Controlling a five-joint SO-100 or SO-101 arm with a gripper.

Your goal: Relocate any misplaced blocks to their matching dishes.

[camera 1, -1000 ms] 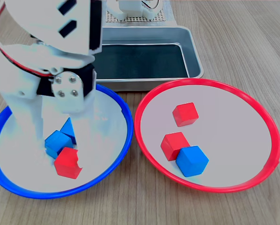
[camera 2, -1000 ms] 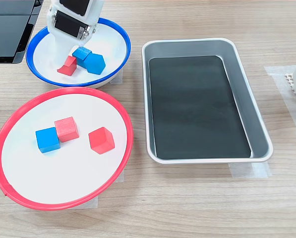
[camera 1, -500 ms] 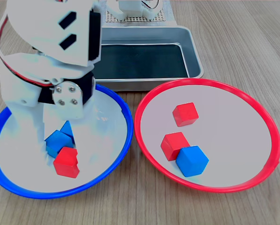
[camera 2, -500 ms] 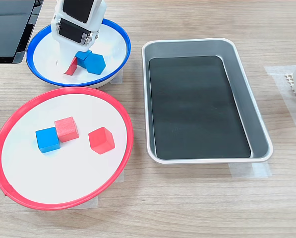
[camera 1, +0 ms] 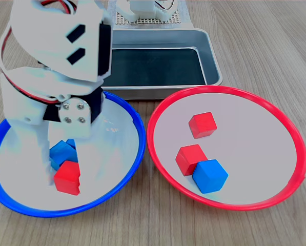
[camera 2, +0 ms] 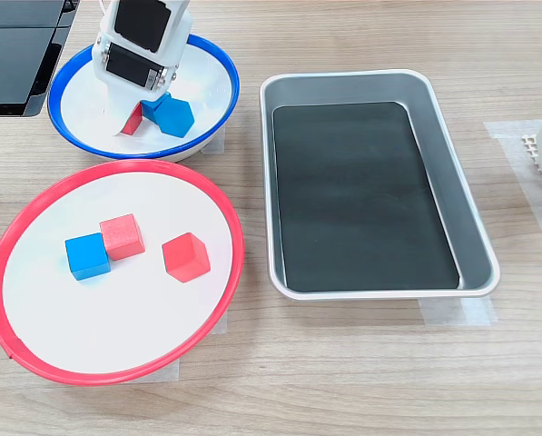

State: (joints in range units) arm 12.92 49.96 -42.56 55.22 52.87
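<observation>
A wooden table point(camera 1: 255, 46) held two round dishes and a metal tray, seen from two cameras about a quarter turn apart.

In the first exterior view, nearest the camera on the right, sat the red-rimmed dish point(camera 1: 296, 136). Inside it a blue cube point(camera 1: 209, 176) lay nearest, touching a red cube point(camera 1: 190, 158) just behind it on the left. A second red cube point(camera 1: 202, 124) stood apart, farther back.

On the first exterior view's left, just beside that dish, sat the blue-rimmed dish point(camera 1: 135, 148). A red cube point(camera 1: 67, 177) lay in its near part, with two blue cubes point(camera 1: 62, 153) pressed close behind it, partly hidden by the arm. The white robot arm point(camera 1: 55, 61) reached down over this dish. Its gripper point(camera 1: 53, 171) stood at the red cube, one white finger point(camera 1: 35, 154) against the cube's left side. The other finger was at the cube's right side, but whether it was clenched on the cube could not be told.

Beyond both dishes lay a rectangular grey metal tray point(camera 1: 211, 61) with a black bottom.

In the second exterior view the blue-rimmed dish point(camera 2: 221, 68) was far left, the red-rimmed dish point(camera 2: 225, 218) near left, and the tray point(camera 2: 461, 200) on the right. There the gripper point(camera 2: 125, 113) covered much of the red cube point(camera 2: 133, 120).
</observation>
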